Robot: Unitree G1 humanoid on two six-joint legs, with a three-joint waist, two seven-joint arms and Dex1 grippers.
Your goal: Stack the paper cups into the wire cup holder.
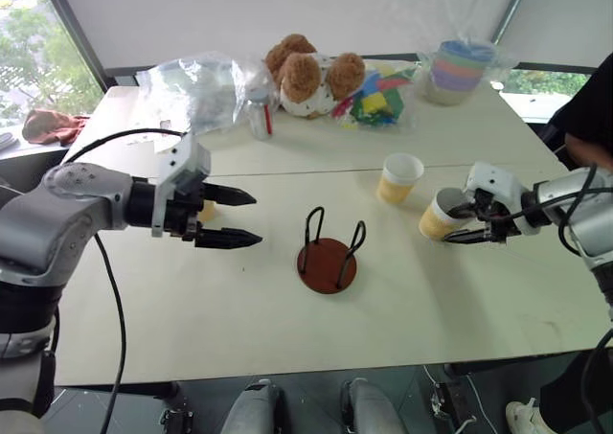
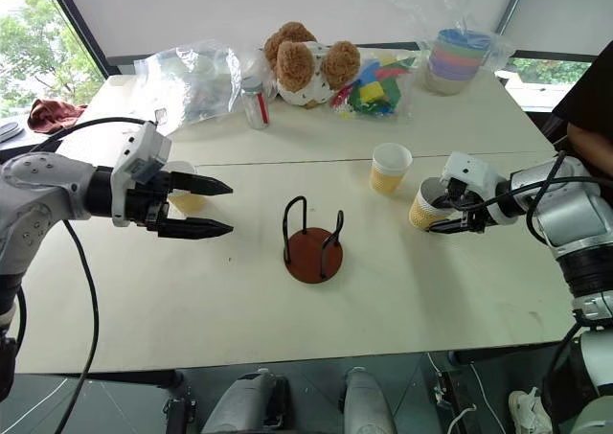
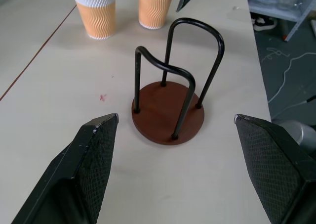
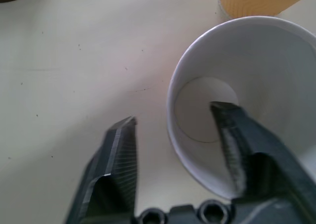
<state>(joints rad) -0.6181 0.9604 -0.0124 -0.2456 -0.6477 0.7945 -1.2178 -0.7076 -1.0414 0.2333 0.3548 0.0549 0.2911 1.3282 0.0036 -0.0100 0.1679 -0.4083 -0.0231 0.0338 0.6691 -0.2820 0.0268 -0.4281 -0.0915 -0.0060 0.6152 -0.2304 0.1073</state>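
The right end effector (image 4: 173,150) straddles the near wall of a tilted tan-and-white paper cup (image 1: 442,214), one finger inside and one outside with a gap left, while the reddish-brown wire cup holder (image 1: 328,254) stands well to its left on the surface, nearer the wide-open left end effector (image 1: 233,217).

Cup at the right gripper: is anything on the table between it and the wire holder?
Nothing visible. The paper cup at the right gripper and the wire cup holder have only bare table between them. The second cup stands farther back, off that line.
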